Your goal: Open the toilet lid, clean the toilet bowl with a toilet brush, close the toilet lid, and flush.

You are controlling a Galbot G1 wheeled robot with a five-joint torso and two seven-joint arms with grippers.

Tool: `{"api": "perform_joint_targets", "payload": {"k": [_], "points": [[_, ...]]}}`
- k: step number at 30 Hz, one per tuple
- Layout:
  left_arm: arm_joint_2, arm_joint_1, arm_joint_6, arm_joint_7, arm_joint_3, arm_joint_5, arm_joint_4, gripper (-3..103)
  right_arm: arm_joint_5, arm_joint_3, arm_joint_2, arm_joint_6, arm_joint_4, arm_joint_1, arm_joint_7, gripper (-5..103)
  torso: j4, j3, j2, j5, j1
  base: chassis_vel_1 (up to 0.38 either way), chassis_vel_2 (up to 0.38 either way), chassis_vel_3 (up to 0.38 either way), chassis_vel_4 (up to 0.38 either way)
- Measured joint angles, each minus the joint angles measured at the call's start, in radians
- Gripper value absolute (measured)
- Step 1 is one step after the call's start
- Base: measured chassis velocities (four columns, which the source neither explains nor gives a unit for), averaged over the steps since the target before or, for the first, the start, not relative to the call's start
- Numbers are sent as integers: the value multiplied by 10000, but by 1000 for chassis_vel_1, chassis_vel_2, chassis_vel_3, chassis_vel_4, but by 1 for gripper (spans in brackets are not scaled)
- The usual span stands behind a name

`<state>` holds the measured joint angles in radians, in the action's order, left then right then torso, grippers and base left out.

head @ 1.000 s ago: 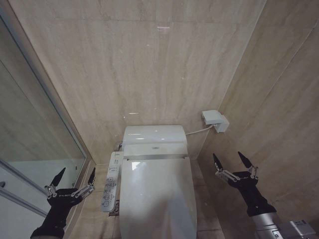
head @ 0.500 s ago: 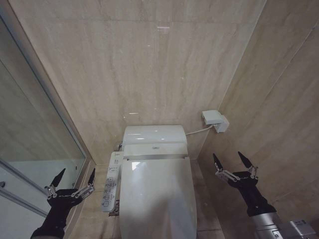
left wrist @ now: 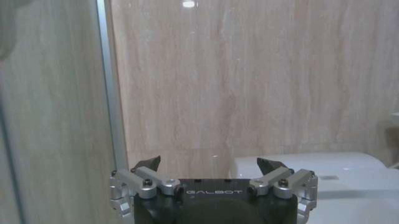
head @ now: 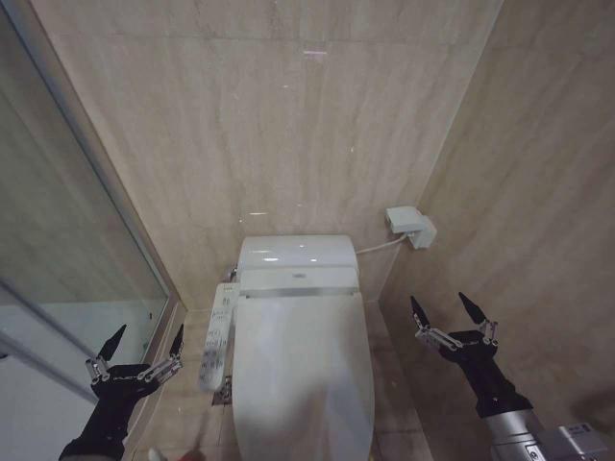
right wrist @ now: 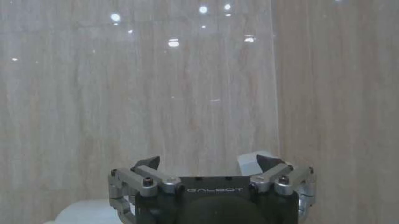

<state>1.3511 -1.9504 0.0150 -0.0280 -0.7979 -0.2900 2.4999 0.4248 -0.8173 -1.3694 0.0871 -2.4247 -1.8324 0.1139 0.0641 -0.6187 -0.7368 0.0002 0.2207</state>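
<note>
The toilet lid (head: 303,370) is seen shut, low and central — flanked by the left gripper (head: 144,338) and right gripper (head: 445,309), both spread apart, neither touching it.

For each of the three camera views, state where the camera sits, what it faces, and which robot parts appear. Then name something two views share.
Head view: high on the robot, looking forward and down at the closed toilet lid; left pincer and right pincer flank it, both open.
Left wrist view: behind the left pincer, facing the back wall and glass partition frame.
Right wrist view: behind the right pincer, facing the wall corner.
Shared: the head and right wrist views both show the white wall box.
</note>
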Motion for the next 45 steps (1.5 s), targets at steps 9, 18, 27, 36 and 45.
{"api": "perform_joint_targets", "payload": {"k": [9, 18, 27, 36, 45], "points": [[-1, -1, -4, -1, -1, -4, -1, 100, 0, 0, 0, 0, 0, 0, 1, 100, -1, 1, -2, 1, -1, 224, -233, -228, 226], [-1, -1, -4, -1, -1, -5, 0, 100, 0, 1, 0, 0, 0, 0, 1, 100, -2, 0, -1, 3, -1, 338, -333, -341, 332], [0, -2, -4, 0, 0, -6, 1, 100, 0, 0, 0, 0, -1, -1, 0, 100, 2, 4, -4, -8, -7, 355, -355, -365, 358], [-1, -1, -4, 0, 0, -5, 1, 100, 0, 0, 0, 0, 0, -2, -1, 100, 3, 3, -4, 0, -6, 167, -140, -181, 161], [-2, 1, -5, 0, 0, -6, 1, 100, 0, 0, 0, 0, 0, 3, 1, 100, -3, -4, 4, -2, 11, -59, 55, 55, -45]]}}
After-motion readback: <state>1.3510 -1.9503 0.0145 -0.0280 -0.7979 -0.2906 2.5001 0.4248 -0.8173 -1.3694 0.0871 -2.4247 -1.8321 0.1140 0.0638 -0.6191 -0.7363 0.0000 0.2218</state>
